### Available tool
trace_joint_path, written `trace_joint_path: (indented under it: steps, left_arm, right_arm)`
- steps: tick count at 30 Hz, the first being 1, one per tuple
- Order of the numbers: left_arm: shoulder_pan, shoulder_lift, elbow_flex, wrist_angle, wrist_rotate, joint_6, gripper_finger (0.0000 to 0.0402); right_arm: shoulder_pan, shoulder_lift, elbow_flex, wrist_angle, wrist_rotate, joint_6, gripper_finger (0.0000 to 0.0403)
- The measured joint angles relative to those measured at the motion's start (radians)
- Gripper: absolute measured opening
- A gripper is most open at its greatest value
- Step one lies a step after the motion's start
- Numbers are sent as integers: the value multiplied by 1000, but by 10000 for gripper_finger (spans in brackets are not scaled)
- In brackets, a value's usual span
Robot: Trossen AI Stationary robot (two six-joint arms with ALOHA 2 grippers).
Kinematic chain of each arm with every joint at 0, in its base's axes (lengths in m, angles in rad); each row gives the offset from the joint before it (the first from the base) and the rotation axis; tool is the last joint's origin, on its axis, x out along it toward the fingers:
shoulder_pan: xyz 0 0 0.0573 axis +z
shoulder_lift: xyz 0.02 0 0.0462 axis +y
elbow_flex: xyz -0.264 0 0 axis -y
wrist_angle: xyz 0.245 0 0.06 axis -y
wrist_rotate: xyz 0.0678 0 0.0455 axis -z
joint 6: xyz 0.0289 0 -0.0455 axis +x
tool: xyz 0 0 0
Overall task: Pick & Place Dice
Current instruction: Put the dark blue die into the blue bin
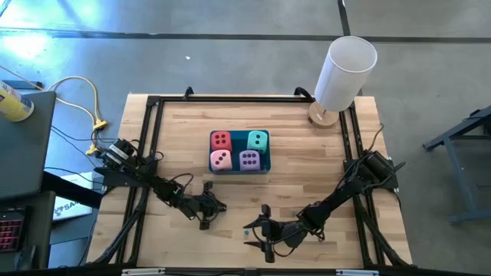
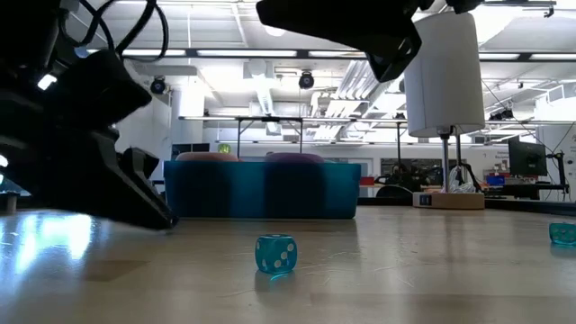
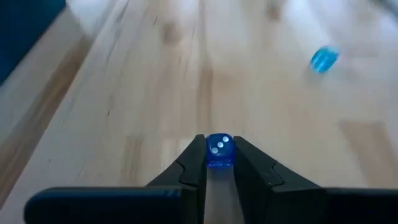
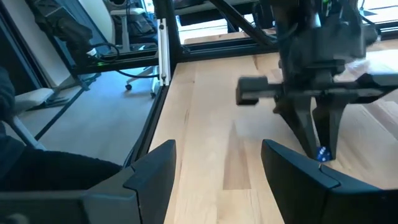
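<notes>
Four soft dice, red [image 1: 220, 140], teal [image 1: 258, 141], pink [image 1: 221, 159] and purple [image 1: 248, 159], sit inside the blue tray [image 1: 239, 170] at mid-table. My left gripper [image 1: 205, 215] is near-left of the tray, shut on a tiny blue dotted bead [image 3: 219, 149]. The right wrist view shows that gripper [image 4: 318, 152] slanting forward. My right gripper [image 1: 259, 232] is open near the table's near edge, and its fingers [image 4: 155, 171] hold nothing. A second tiny teal bead [image 2: 275, 254] rests on the table just off those open fingers. My left gripper pinches the tiny blue dotted bead [image 3: 219, 160] between its two fingertips, at their free ends only. The fingers slant forward, low over the table. A face with white dots shows beyond the tips. I cannot tell whether the bead is clear of the wood.
A white cylinder on a round wooden base [image 1: 341, 73] stands at the far right corner. A black frame [image 1: 153, 103] runs round the tabletop. Another tiny teal bead [image 2: 562, 233] lies far to the right. Bare wood stretches between the tray and both grippers.
</notes>
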Motion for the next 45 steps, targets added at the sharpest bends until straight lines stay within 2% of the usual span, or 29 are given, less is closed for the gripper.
trace_joint_path:
  steps: [9,17,20,24,33,45]
  left_arm:
    - [22,-191,2,-33,-23,41,51]
    - [147,-447,3,-408,-72,29,51]
    - [194,-540,3,-539,-123,28,50]
    - [276,-625,3,-653,-133,40,50]
    - [460,-622,4,-716,-121,45,50]
    - [471,-619,4,-695,-75,38,55]
  right_arm:
    - [0,0,0,-4,0,-13,229]
    - [0,0,0,-4,0,-17,229]
    - [0,0,0,-4,0,-16,229]
    - [0,0,0,-4,0,-17,229]
    - [0,-1,0,-4,2,-18,229]
    - [0,-1,0,-5,3,-26,229]
